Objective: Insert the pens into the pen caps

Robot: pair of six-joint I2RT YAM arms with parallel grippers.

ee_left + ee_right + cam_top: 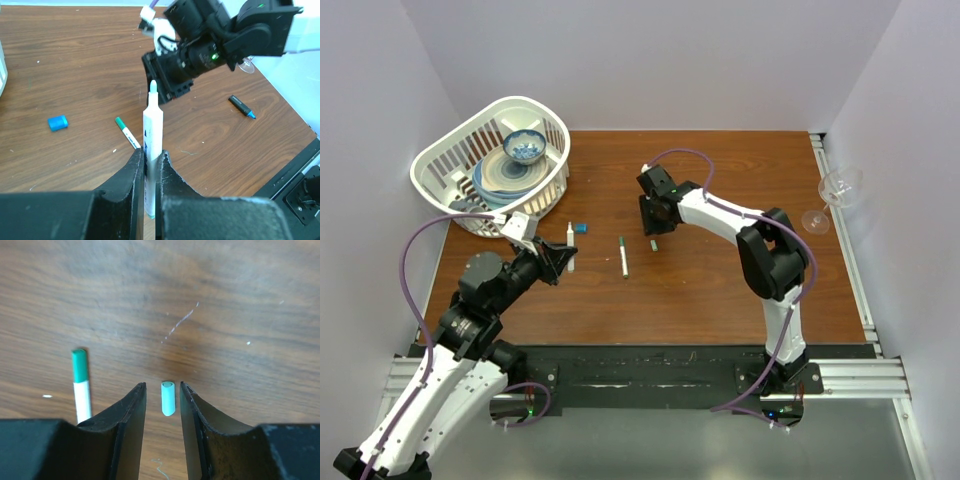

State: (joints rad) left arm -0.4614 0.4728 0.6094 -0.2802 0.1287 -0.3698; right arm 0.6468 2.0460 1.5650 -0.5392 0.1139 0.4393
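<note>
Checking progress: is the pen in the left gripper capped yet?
Uncapped: the pen shows a bare tip above the left gripper clamping it.

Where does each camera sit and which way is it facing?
Top external: above and behind, looking down on the table; left arm and right arm show.
Right wrist: looks down past the right gripper, jaws open flanking a pale green cap.
Left wrist: looks forward past the left gripper, jaws shut on a pen, toward the right gripper.
All three share the loose green-ended pen.
</note>
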